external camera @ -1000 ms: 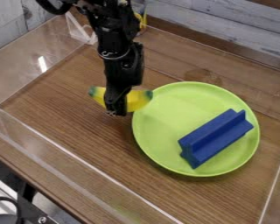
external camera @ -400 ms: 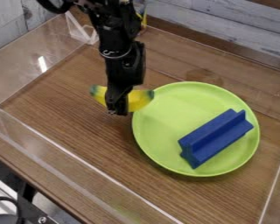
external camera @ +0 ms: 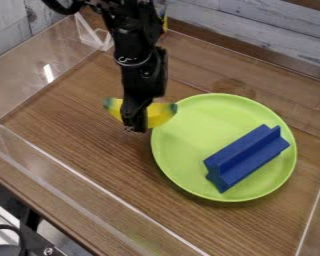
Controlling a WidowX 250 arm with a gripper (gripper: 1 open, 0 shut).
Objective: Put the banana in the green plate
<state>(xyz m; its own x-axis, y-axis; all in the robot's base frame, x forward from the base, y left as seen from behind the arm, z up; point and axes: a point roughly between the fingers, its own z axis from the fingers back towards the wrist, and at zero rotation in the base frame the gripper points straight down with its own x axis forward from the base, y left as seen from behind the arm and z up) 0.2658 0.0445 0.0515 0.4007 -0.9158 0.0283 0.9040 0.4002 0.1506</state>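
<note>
The black robot arm is reaching down from the top of the view, its claw (external camera: 136, 118) coming to the banana (external camera: 159, 114) just beside the left rim of the green plate (external camera: 190, 146). The claw is standing closed, with its dark fingers crossing the middle of the yellow body. The banana is lying outside the plate's well, near the upper-left edge, its greenish tips showing on either side of the claw. Whether its underside is touching the wooden table (external camera: 92, 152) cannot be told, and the contact at the fingertips is being partly hidden by the claw itself, though the banana appears to be gripped. The plate is resting flat on the table and is bearing a blue angular block (external camera: 246, 158), which is lying slantwise in its right-hand part, well apart from the claw.
</note>
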